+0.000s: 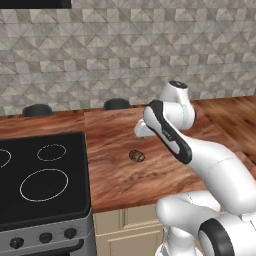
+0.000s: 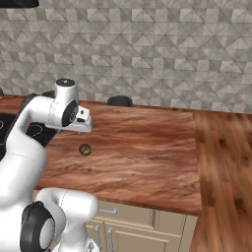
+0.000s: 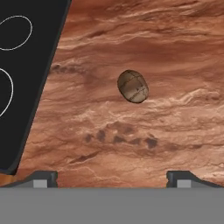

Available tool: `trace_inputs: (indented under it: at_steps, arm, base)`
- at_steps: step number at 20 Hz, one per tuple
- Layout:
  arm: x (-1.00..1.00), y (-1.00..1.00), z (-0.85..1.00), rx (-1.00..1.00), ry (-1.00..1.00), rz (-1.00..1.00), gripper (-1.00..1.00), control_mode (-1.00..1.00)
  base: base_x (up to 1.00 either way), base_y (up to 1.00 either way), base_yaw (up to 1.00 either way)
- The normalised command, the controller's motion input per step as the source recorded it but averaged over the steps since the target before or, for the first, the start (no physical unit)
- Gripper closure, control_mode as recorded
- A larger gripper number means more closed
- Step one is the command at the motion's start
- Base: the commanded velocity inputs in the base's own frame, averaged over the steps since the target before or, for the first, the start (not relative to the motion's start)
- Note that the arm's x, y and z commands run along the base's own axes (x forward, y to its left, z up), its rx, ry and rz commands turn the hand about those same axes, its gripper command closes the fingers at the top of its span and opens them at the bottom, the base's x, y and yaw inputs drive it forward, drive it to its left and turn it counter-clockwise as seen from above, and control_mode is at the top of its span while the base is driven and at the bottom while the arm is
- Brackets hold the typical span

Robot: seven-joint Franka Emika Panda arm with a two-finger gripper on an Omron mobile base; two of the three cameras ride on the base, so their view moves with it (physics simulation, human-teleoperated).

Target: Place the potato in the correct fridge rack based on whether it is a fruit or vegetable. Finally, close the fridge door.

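Potato (image 3: 133, 86) lies free on counter (image 3: 175, 52) near the cooktop (image 3: 30, 65) edge; hand view shows gripper (image 3: 112, 177) fingertips spread apart, apparently above it.

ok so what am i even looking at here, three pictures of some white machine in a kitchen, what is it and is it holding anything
It is a rendered kitchen with a white robot arm on a base that can drive. Two pictures come from cameras on that base, behind the arm to its left and right, looking down over a wooden counter. The third comes from a camera on the hand, looking along the gripper; the two dark tips at its bottom edge are its fingers, standing wide apart. It holds nothing. On the counter lies a small brown potato, beside a black stovetop. The gripper hangs above the potato without touching it.
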Motion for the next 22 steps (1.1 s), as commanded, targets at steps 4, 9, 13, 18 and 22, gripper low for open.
trace_inputs:
  at_steps: [4, 9, 13, 18, 22]
  arm:
    - [0.0, 0.0, -0.43, 0.0, 0.07, 0.0, -1.0, -1.0]
    - [0.02, 0.0, -0.47, 0.0, 0.1, 0.0, -1.0, -1.0]
    - [0.18, 0.0, -0.29, -0.07, 0.05, 0.0, -1.0, -1.0]
    - [0.36, 0.0, -0.23, -0.09, 0.03, 0.0, -1.0, -1.0]
    - [0.42, 0.0, -0.05, -0.03, 0.02, 0.0, -1.0, -1.0]
  base:
    - [0.0, 0.0, 0.0]
    - [0.0, 0.0, 0.0]
    - [0.0, 0.0, 0.0]
    - [0.0, 0.0, 0.0]
    - [0.0, 0.0, 0.0]
